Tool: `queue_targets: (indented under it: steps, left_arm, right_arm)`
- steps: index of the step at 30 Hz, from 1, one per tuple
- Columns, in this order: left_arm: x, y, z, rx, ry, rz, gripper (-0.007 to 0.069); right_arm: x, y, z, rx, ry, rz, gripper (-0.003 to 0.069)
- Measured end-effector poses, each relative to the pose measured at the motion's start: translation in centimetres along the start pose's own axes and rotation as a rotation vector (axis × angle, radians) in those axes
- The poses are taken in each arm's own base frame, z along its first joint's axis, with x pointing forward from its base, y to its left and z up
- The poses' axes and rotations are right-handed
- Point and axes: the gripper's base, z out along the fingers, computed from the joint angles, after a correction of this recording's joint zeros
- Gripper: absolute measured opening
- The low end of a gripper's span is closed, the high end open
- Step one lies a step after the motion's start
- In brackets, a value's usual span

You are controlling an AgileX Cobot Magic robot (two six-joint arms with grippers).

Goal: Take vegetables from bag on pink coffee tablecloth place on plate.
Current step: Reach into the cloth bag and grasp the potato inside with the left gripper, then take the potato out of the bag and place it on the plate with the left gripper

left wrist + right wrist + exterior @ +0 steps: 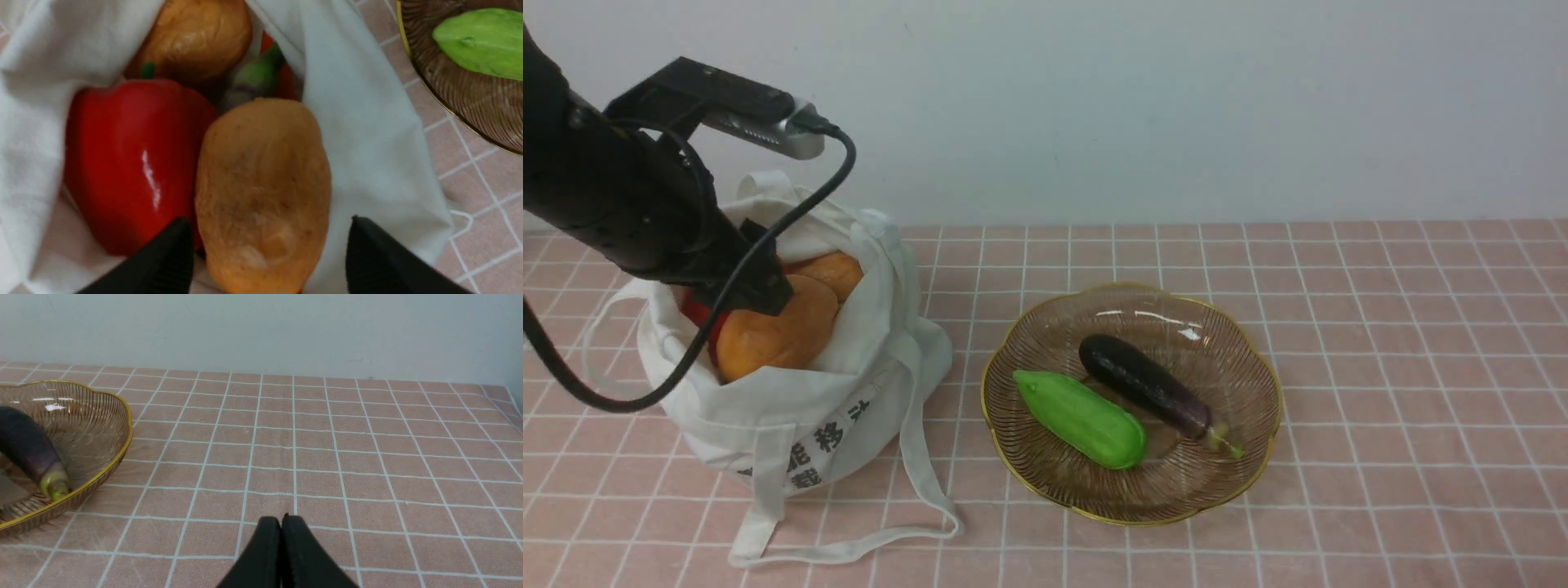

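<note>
The white bag stands at the left on the pink tablecloth. Inside it lie two orange-brown potatoes, a red bell pepper and a green-stemmed piece. My left gripper is open over the bag's mouth, its fingers either side of the nearer potato. The plate holds a dark purple eggplant and a green vegetable. My right gripper is shut and empty above bare cloth, out of the front view.
The bag's long straps trail on the cloth toward the plate and the front edge. A white wall bounds the far side. The plate's rim lies to one side of my right gripper.
</note>
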Motion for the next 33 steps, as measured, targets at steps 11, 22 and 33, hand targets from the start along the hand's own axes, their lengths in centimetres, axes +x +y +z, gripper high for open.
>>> queue_targets:
  steps: [11, 22, 33]
  left_arm:
    - [-0.1, 0.6, 4.2, 0.053, 0.064, -0.034, 0.0563]
    - [-0.2, 1.0, 5.5, 0.051, 0.074, -0.04, 0.047]
    - [-0.7, -0.8, -0.1, 0.007, -0.055, 0.02, 0.047]
  right_arm:
    - [0.0, 0.0, 0.0, 0.0, 0.0, 0.0, -0.0012]
    - [0.0, 0.0, 0.0, 0.0, 0.0, 0.0, -0.0012]
    - [0.0, 0.0, 0.0, 0.0, 0.0, 0.0, -0.0012]
